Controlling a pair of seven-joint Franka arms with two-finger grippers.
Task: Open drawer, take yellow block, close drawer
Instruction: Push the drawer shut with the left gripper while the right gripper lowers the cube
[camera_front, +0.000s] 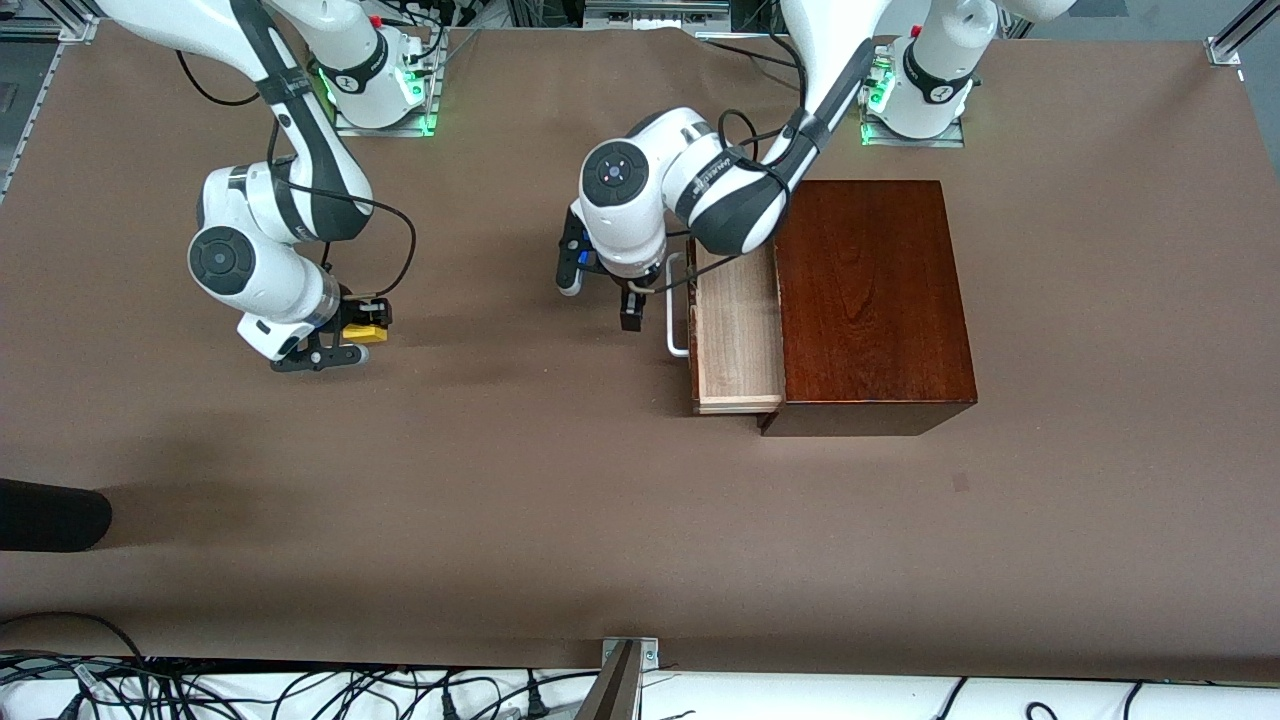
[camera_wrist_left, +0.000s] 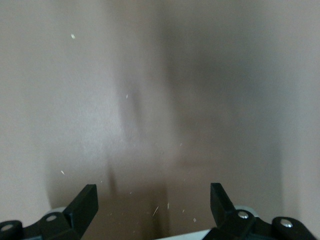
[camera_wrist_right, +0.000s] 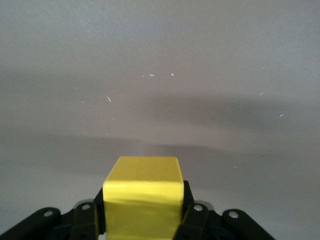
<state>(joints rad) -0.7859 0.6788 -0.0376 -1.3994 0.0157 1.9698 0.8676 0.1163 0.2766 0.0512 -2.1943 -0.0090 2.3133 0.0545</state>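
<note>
Now right gripper (camera_front: 352, 338) clamps yellow block (camera_front: 366, 333); left gripper (camera_front: 632, 300) open by drawer (camera_front: 735, 335).

Table (camera_front: 520, 500): brown matte surface spanning the whole front view | On it: glossy dark mahogany box (camera_front: 872, 300) toward the left arm's end, its drawer (camera_front: 735, 335) pulled out toward the right arm's end, pale wood interior showing, white loop handle (camera_front: 675, 305) at its front | Jutting in over the table: dark rounded object (camera_front: 50, 515) at the right arm's end.
</note>
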